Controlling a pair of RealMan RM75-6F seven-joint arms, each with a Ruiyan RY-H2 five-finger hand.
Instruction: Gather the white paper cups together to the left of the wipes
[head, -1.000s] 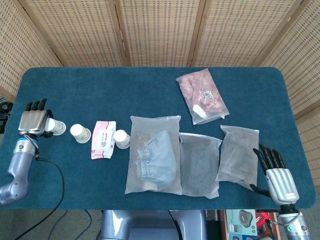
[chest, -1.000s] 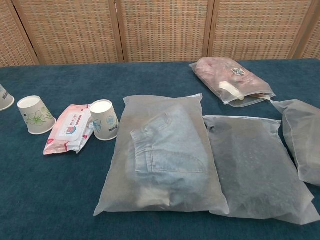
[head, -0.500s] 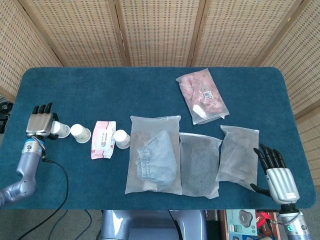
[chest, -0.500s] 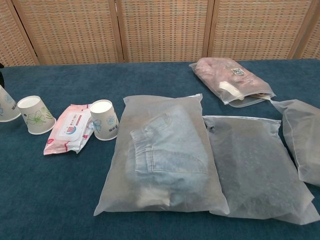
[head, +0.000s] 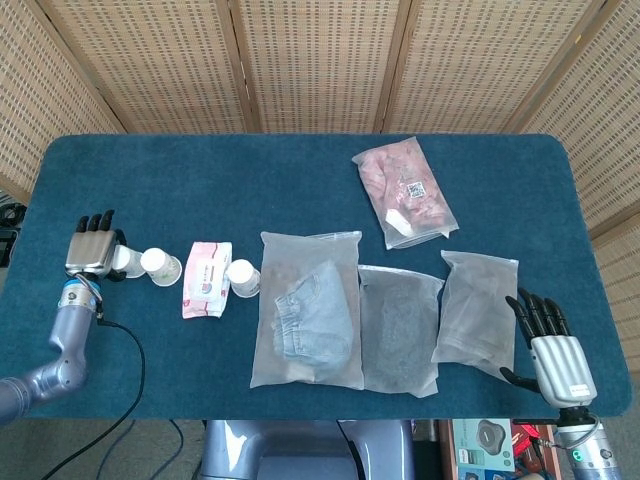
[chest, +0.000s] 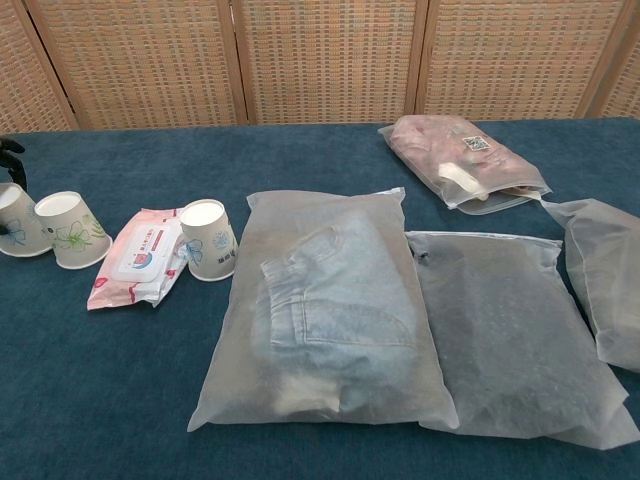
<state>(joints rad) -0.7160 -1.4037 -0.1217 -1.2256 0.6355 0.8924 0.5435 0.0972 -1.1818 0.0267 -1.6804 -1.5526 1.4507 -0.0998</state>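
Note:
Three white paper cups stand on the blue table. My left hand (head: 92, 248) grips the leftmost cup (head: 124, 262) (chest: 16, 222), which sits right beside the second cup (head: 160, 267) (chest: 72, 230), left of the pink wipes pack (head: 207, 278) (chest: 140, 257). The third cup (head: 243, 277) (chest: 208, 240) stands against the right side of the wipes. In the chest view only a dark fingertip (chest: 10, 150) of the left hand shows at the frame edge. My right hand (head: 552, 345) hangs open by the front right table edge, holding nothing.
A bagged pair of jeans (head: 308, 310) lies just right of the third cup. Two bags of dark cloth (head: 400, 330) (head: 476, 305) lie further right, and a bag of pink cloth (head: 405, 192) at the back. A black cable (head: 125, 350) trails from the left arm.
My left hand has carried the leftmost cup a little to the right, to right beside the second cup. The right hand has not moved.

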